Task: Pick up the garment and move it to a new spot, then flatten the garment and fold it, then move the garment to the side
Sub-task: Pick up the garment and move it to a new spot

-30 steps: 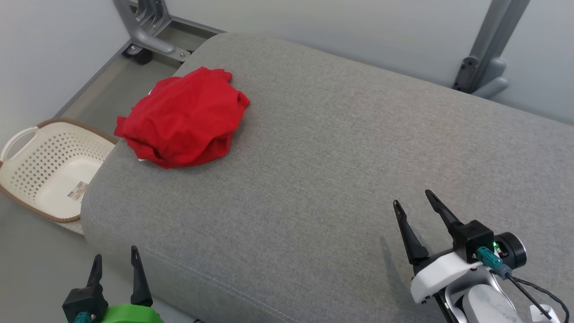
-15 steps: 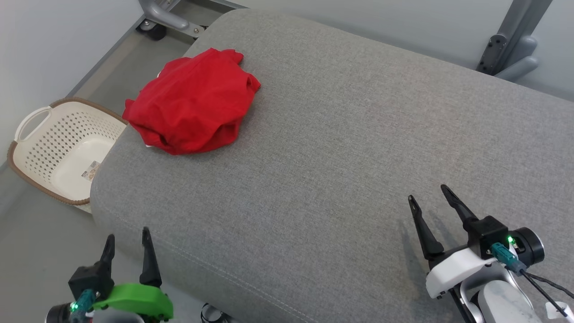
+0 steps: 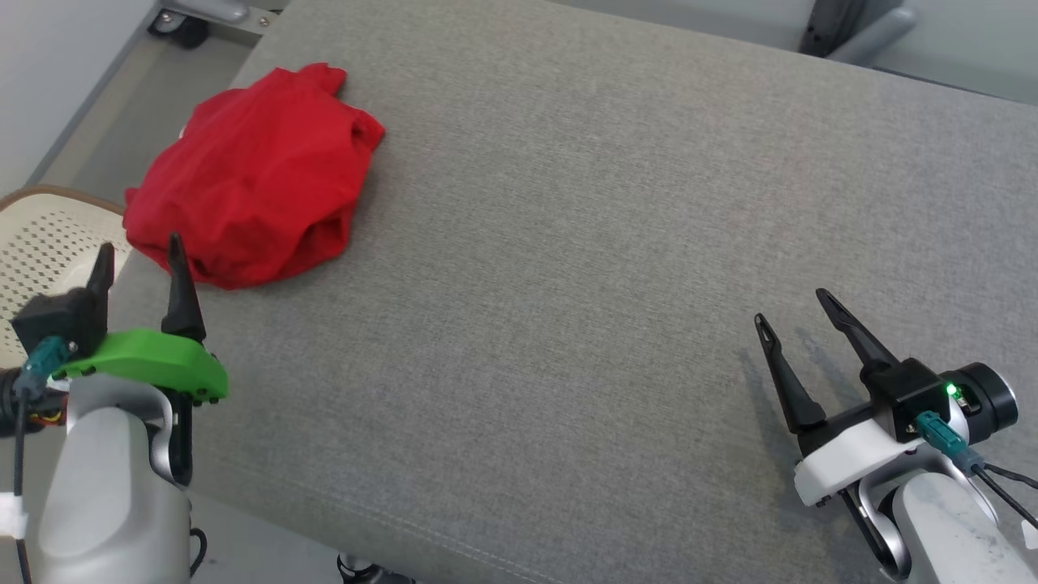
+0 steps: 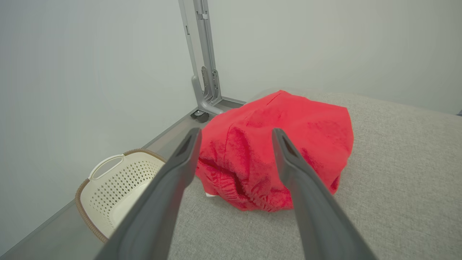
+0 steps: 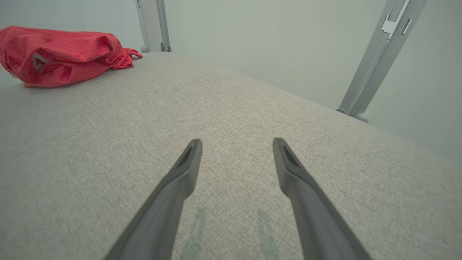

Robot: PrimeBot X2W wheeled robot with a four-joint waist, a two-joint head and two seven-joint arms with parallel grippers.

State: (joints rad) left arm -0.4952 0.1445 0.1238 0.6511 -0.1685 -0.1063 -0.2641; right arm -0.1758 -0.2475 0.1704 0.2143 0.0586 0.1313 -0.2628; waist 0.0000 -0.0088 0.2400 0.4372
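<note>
The garment [image 3: 251, 174] is a crumpled red heap at the far left of the grey cushioned surface [image 3: 568, 243]. It also shows in the left wrist view [image 4: 278, 155] and far off in the right wrist view [image 5: 61, 54]. My left gripper [image 3: 138, 259] is open, hovering just short of the heap's near edge, its fingers apart and empty [image 4: 234, 135]. My right gripper [image 3: 799, 312] stands open over bare cushion at the right, holding nothing [image 5: 236, 144].
A cream perforated laundry basket [image 3: 40, 243] sits on the floor left of the cushion, also in the left wrist view [image 4: 119, 180]. Grey metal frame legs [image 4: 204, 72] stand against the back wall [image 5: 382, 57].
The head camera has tilted down and shifted. My left gripper has risen from the lower left up close to the red garment. The right gripper stays open over the cushion.
</note>
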